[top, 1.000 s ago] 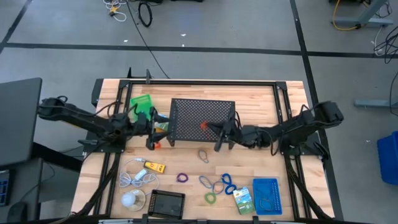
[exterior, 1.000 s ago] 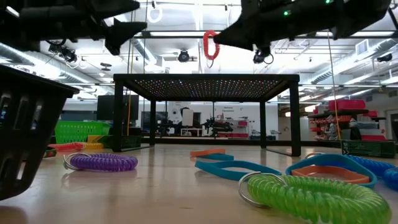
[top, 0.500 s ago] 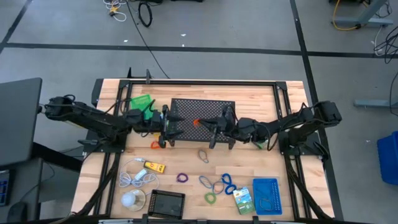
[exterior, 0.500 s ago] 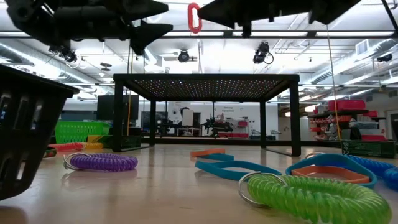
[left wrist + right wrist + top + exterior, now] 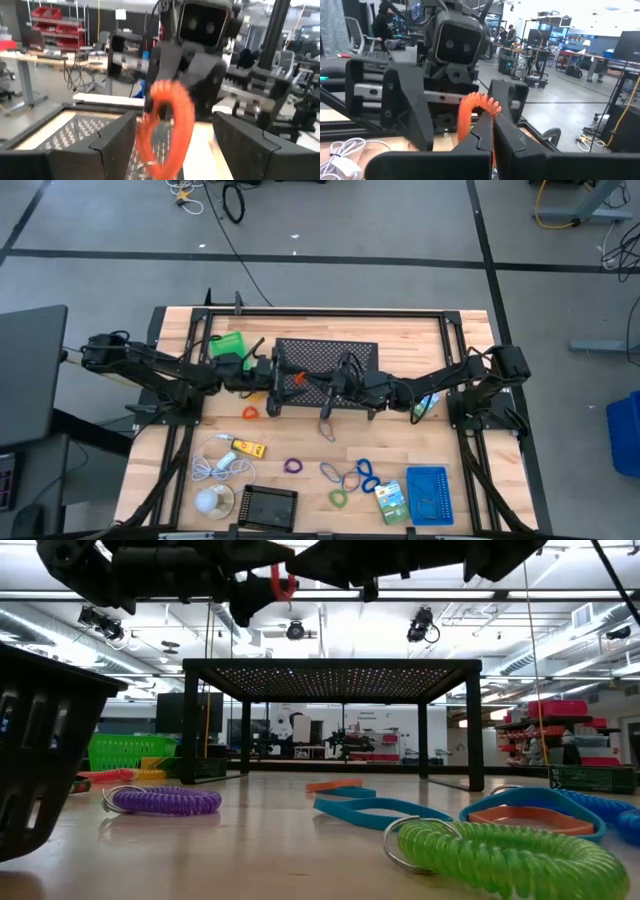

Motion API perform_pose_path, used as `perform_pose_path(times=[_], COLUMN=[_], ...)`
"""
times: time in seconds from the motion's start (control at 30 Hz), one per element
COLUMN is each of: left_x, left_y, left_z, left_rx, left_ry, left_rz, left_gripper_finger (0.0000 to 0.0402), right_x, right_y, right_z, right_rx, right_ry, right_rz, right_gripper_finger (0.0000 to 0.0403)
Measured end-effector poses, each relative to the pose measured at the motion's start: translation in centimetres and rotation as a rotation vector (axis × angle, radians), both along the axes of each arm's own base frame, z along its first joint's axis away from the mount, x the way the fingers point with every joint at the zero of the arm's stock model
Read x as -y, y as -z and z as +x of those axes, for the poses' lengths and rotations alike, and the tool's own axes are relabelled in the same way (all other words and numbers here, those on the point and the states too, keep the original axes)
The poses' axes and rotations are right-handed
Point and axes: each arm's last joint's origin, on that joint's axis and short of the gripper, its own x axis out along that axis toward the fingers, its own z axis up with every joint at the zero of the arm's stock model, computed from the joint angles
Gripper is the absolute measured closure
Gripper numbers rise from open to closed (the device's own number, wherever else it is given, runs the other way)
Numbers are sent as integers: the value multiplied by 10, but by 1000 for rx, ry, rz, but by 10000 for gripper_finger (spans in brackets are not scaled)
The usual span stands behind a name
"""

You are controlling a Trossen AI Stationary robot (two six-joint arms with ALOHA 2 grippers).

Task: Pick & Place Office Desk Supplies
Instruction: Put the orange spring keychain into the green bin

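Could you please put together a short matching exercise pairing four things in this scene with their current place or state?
Things:
1. orange loop
2. left gripper
3. purple loop
4. blue tray

States:
a. lying on the table
b. jaws open
c. pinched in the right gripper
d. near the table's front right corner

Pairs: 1-c, 2-b, 3-a, 4-d
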Motion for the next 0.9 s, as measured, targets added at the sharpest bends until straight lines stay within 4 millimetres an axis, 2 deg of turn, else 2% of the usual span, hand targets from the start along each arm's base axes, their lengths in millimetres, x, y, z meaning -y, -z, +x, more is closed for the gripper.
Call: perform_pose_path(times=[0.17, 0.43, 0.63, 0.83, 0.9], left_x=[0, 0, -1, -1, -1], left_y=[2, 4, 5, 8, 8], left_z=[0, 0, 0, 0, 0], left_rx=[-21, -47, -58, -83, -87], left_ry=[-3, -3, -17, -57, -59], left_rz=[-4, -3, 5, 22, 24], left_gripper_finger=[143, 205, 276, 373, 376], right_x=[0, 0, 0, 0, 0], right_y=[0, 1, 1, 2, 2], right_z=[0, 0, 0, 0, 0], right_rx=[-10, -16, -27, -34, -37], right_ry=[1, 1, 1, 1, 1], right_rz=[-12, -19, -21, -21, -22], right_gripper_finger=[403, 403, 403, 403, 403])
